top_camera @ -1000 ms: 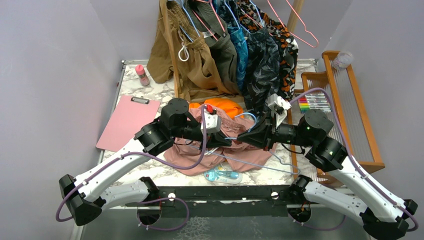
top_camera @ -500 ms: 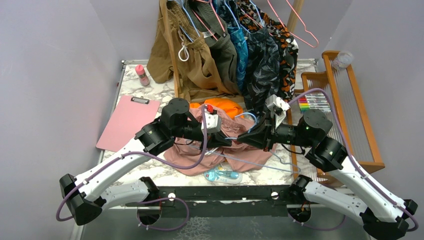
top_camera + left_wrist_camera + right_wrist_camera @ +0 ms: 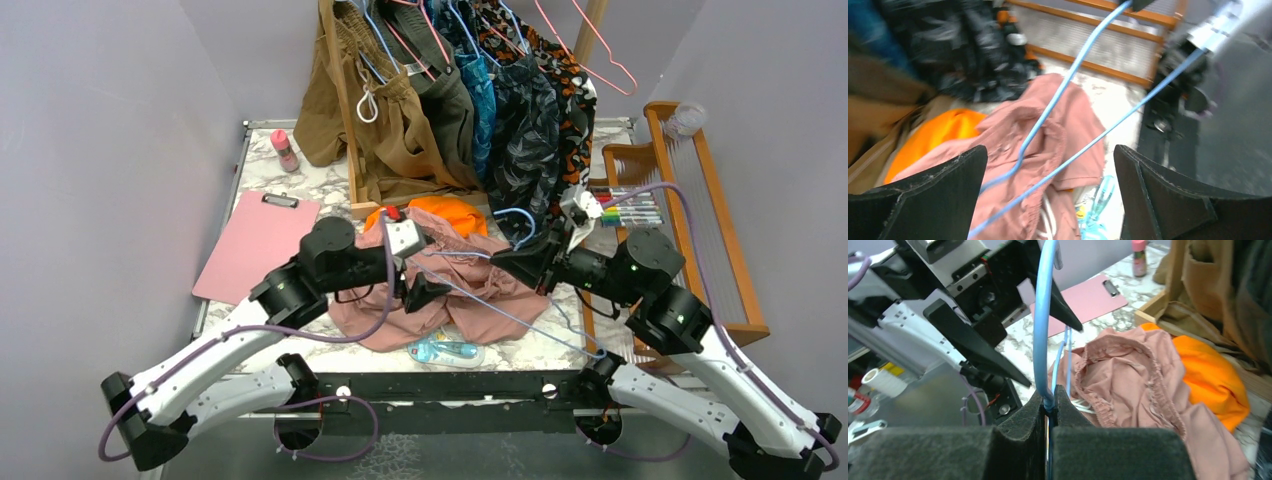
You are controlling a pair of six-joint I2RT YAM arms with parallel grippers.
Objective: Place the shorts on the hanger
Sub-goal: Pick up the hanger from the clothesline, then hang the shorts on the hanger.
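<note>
Clamping the hanger in the right gripper, jaws shut tight on the blue wire, to hold the frame up over the shorts; holding the left gripper spread wide well above the shorts, empty, probably to take the waistband next

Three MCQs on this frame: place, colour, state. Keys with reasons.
1. The clipboard lies where on the table? A) left side B) right side C) centre
2. Colour of the hanger in the right gripper? A) pink B) light blue C) white
3. The left gripper is: A) shut on the hanger B) open, empty C) shut on a marker

A: it lies flat by the left edge.
B: light blue wire runs from its shut jaws.
B: its jaws stand wide apart, gripping nothing.
</note>
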